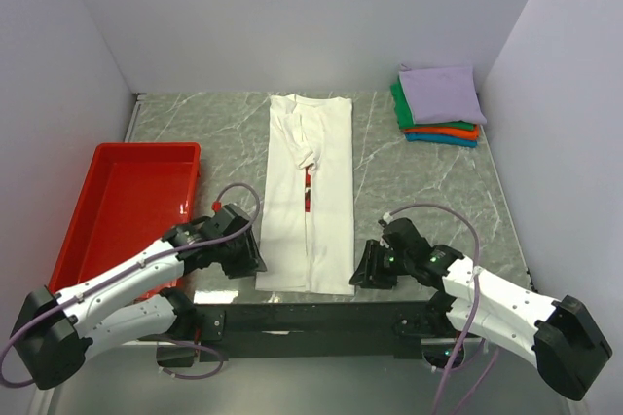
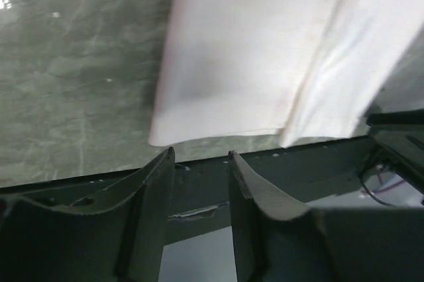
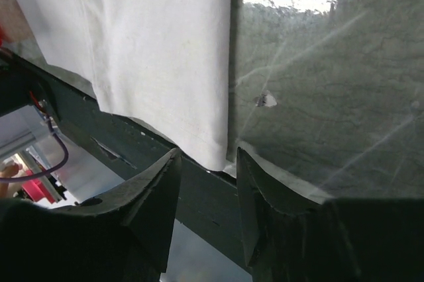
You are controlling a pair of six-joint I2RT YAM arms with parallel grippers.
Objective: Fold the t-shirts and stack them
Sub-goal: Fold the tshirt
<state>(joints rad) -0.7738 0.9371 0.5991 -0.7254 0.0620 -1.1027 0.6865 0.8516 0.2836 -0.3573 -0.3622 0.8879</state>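
Note:
A white t-shirt [image 1: 310,191] lies on the marble table, folded lengthwise into a long narrow strip, with a sliver of red print [image 1: 308,187] showing at the seam. My left gripper [image 1: 255,261] sits at the strip's near left corner. In the left wrist view this gripper [image 2: 201,156] is open, and the white hem [image 2: 265,50] lies just ahead of its tips. My right gripper [image 1: 363,269] is at the near right corner. The right wrist view shows it [image 3: 207,156] open too, the shirt's corner [image 3: 152,50] just beyond the gap and nothing clamped. Folded lavender, green, orange and teal t-shirts form a stack [image 1: 438,103] at the back right.
A red plastic tray [image 1: 146,150] stands along the left side of the table [image 1: 419,181]. A dark bar [image 1: 311,316] runs along the near edge, just under both grippers. White walls close in the back and both sides.

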